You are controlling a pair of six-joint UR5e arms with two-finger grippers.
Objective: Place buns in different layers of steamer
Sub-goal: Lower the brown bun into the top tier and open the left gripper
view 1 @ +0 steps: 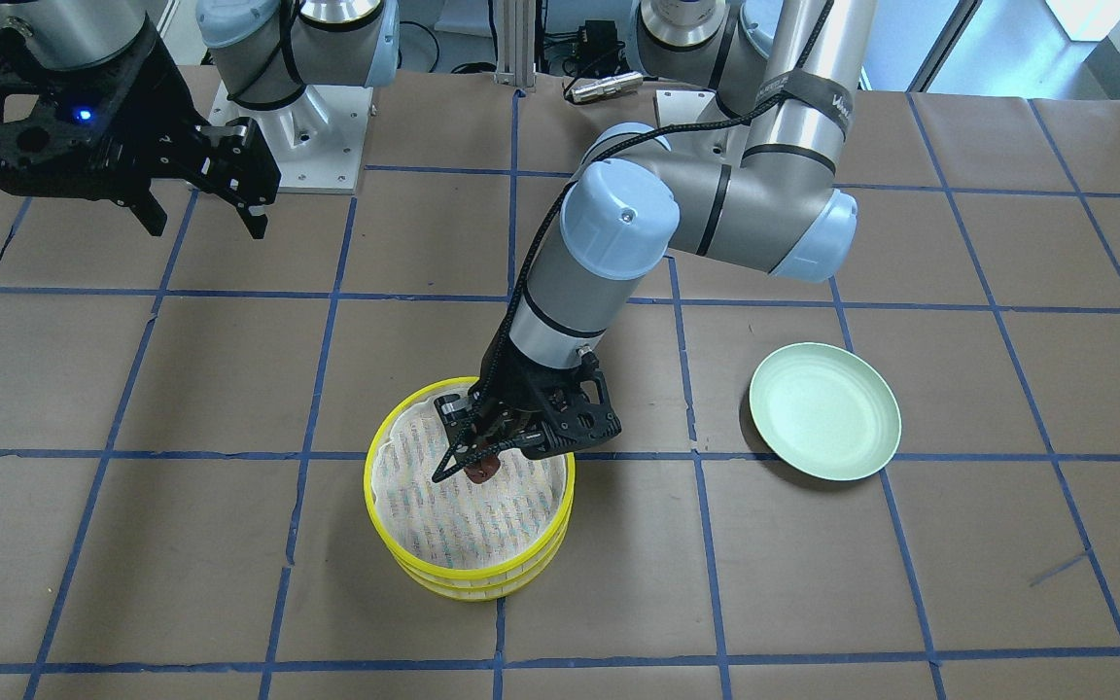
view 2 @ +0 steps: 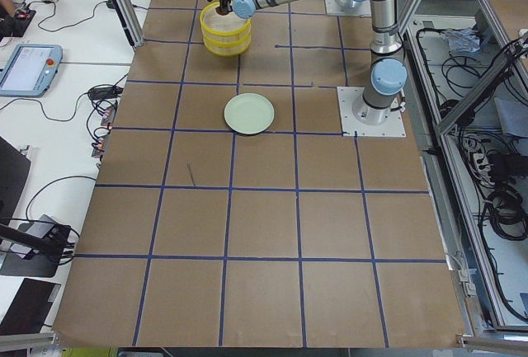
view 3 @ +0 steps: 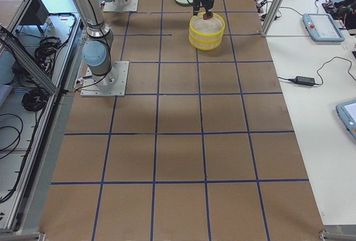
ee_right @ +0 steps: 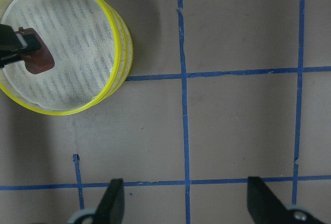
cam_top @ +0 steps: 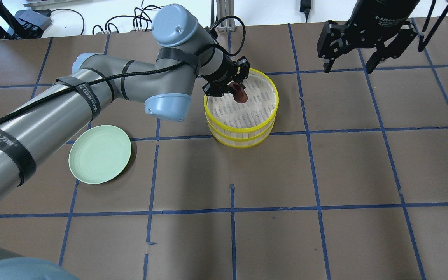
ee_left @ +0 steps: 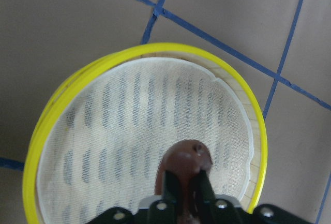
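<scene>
On the brown worktop (cam_top: 270, 233), a pale green plate (cam_top: 99, 159) lies at the left. The left pincer (cam_top: 238, 90) is clamped on the dark reddish-brown bun (cam_top: 242, 96) and holds it over the cloth of the top steamer layer (cam_top: 247, 114). That layer is stacked on the lower layer (cam_top: 243, 142). Farther right, the right pincer (cam_top: 348, 69) hangs wide open with nothing in it, well apart from the stack.
</scene>
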